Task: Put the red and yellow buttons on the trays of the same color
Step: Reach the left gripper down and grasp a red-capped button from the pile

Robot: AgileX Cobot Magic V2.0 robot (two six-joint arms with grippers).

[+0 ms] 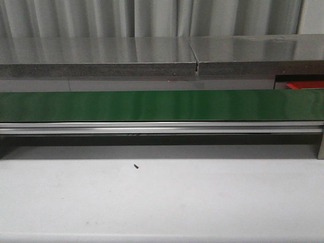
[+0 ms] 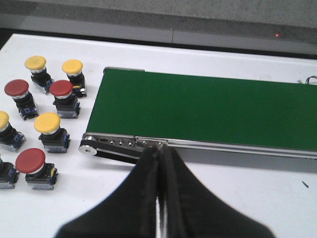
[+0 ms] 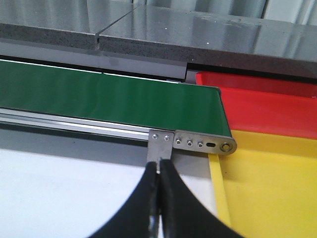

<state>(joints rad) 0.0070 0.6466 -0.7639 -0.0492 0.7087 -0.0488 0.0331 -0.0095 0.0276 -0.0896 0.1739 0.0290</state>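
- Both pairs of black fingers are pressed together with nothing between them: the left gripper (image 2: 159, 198) hangs over the white bench (image 2: 247, 198) just in front of one end of the belt, and the right gripper (image 3: 159, 198) hangs over the bench near the other end.
- One long green conveyor belt (image 1: 162, 105) with a silver metal side rail runs across the bench; its surface carries nothing.
- Eight mushroom-head push buttons on black bases stand on the bench beyond the belt's end in the left wrist view, none on a tray.
- Four have yellow caps: one (image 2: 35, 63), a second (image 2: 72, 66), a third (image 2: 47, 122) and a fourth (image 2: 2, 119) cut by the frame edge.
- Three have red caps: one (image 2: 16, 88), a second (image 2: 61, 88) and a third (image 2: 30, 160).
- The eighth button (image 2: 4, 176) is mostly out of frame; I cannot tell its colour.
- One red plastic tray (image 3: 277, 106) and one yellow plastic tray (image 3: 277, 188) sit side by side at the belt's other end, touching each other; no button shows in either.
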